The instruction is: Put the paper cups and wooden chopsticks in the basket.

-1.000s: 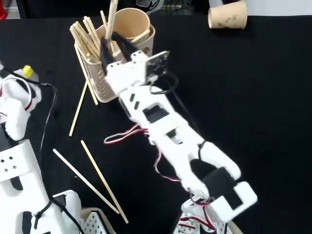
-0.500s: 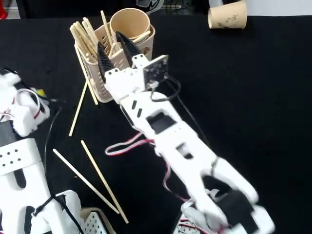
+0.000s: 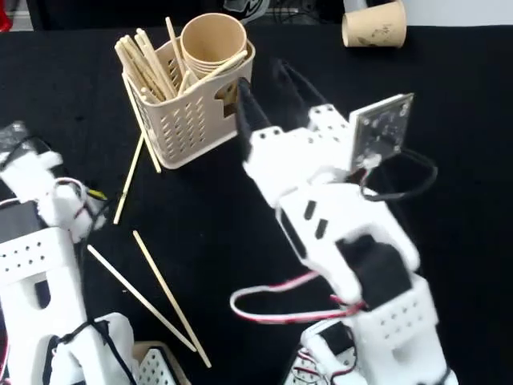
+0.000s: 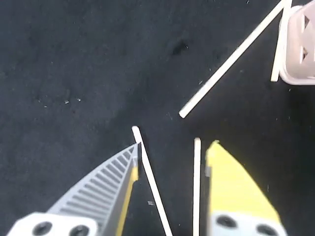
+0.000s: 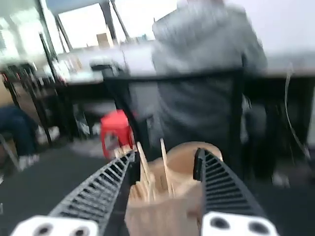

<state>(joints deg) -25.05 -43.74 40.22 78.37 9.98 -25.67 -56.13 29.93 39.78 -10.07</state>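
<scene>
while the right gripper [image 3: 259,74] gapes empty beside the basket [image 3: 188,124], the left gripper [image 4: 174,146] spreads over two chopsticks [image 4: 197,172].

The high camera looks down over the table [image 3: 473,200]. It shares the chopsticks [image 4: 152,182] with the close, downward left wrist camera, and the basket [image 5: 157,216] with the level right one

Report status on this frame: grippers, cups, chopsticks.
Right gripper open, empty, raised beside basket. Left gripper open over two loose chopsticks on the table. One paper cup lies on its side at far edge. Nothing blocking.
</scene>
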